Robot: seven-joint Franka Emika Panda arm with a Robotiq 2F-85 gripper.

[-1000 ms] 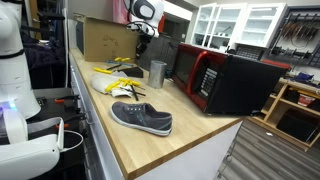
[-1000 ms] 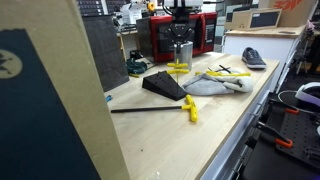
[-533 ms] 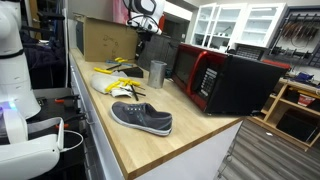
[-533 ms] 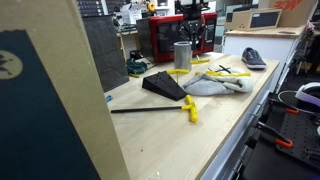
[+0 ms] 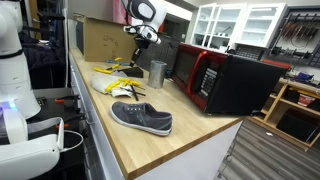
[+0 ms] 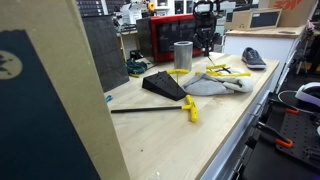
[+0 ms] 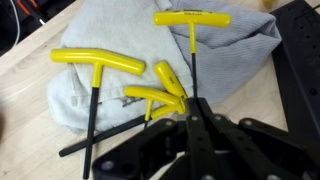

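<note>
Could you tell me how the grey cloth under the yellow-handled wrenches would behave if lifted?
Its folds suggest the cloth is floppy and would probably sag. The wrenches lying on it would likely slide off.

Rounded white Franka arm (image 5: 144,11) with a black joint ring, matte black Robotiq gripper (image 7: 196,108), angular linkage bars, faint sheen
</note>
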